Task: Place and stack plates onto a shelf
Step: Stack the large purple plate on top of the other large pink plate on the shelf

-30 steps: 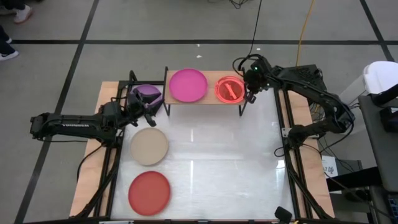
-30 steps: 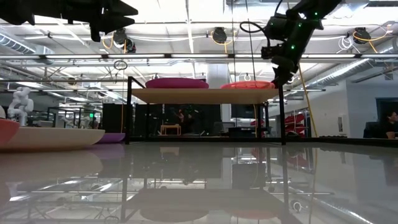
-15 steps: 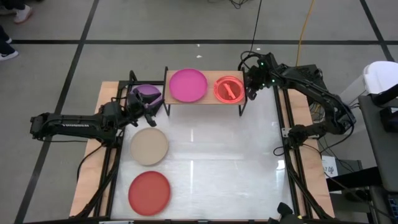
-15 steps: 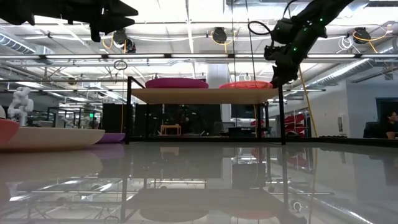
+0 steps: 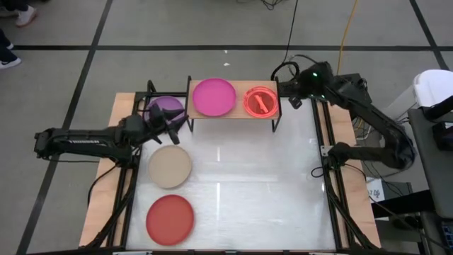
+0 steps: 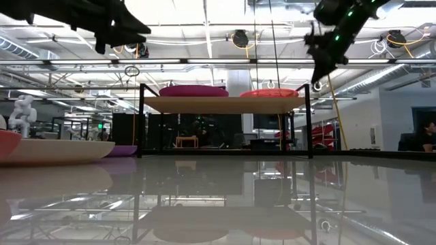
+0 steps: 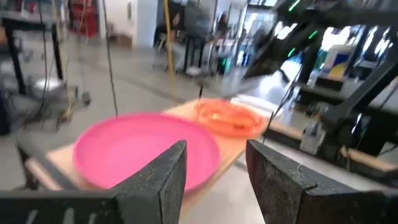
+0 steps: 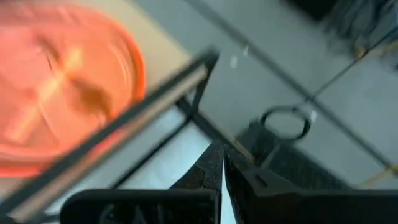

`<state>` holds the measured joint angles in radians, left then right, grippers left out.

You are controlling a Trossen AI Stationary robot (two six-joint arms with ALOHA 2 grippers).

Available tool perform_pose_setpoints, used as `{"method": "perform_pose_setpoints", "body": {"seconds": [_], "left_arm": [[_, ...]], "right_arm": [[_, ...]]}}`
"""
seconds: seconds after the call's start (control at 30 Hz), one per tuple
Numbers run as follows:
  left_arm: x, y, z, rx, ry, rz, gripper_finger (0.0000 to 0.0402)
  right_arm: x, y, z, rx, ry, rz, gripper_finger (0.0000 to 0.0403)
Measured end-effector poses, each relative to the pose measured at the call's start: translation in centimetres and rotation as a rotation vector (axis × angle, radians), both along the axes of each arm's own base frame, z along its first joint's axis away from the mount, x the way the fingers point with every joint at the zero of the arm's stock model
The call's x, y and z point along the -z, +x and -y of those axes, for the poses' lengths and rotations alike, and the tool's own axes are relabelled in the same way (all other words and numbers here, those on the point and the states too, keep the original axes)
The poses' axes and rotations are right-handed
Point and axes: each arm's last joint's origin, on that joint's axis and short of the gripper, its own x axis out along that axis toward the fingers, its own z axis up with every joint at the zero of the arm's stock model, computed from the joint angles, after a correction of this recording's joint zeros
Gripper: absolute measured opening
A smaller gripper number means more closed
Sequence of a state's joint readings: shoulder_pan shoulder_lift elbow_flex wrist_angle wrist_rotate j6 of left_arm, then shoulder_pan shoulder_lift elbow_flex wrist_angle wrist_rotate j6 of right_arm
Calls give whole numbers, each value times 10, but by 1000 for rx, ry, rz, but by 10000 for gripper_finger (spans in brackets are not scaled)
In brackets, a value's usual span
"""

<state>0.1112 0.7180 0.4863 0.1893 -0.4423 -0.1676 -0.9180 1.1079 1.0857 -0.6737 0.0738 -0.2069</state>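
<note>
Where shelf (image 5: pixel 233 115) ends, right tool (image 5: pixel 291 101).

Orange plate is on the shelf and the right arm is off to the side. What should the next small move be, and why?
Probably the left hand should come down onto the purple plate beside it. The shelf holds only the magenta plate and the orange plate; purple, beige and red plates remain on the table. The left hand is open and empty, while the right hand is shut.
</note>
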Motion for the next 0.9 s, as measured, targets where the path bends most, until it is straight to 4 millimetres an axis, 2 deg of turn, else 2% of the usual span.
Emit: {"method": "perform_pose_setpoints", "body": {"seconds": [0.07,0.17,0.3,0.43,0.63,0.9], "left_arm": [[0,2,0,-12,-39,-58,170],[6,7,-2,-63,-86,-173,170],[14,15,-6,-144,-156,-395,170],[22,18,-11,-228,-259,-678,170],[41,19,-19,-267,-366,-1025,170],[77,25,-40,-215,-482,-1238,183]], "right_arm": [[-7,-7,-12,-4,-73,82,0],[-5,-16,-30,-71,-146,268,0],[11,-24,-52,-243,-186,511,0],[30,-27,-66,-350,-178,650,0],[45,-26,-78,-408,-174,703,2],[45,-20,-86,-477,-157,719,16]]}}
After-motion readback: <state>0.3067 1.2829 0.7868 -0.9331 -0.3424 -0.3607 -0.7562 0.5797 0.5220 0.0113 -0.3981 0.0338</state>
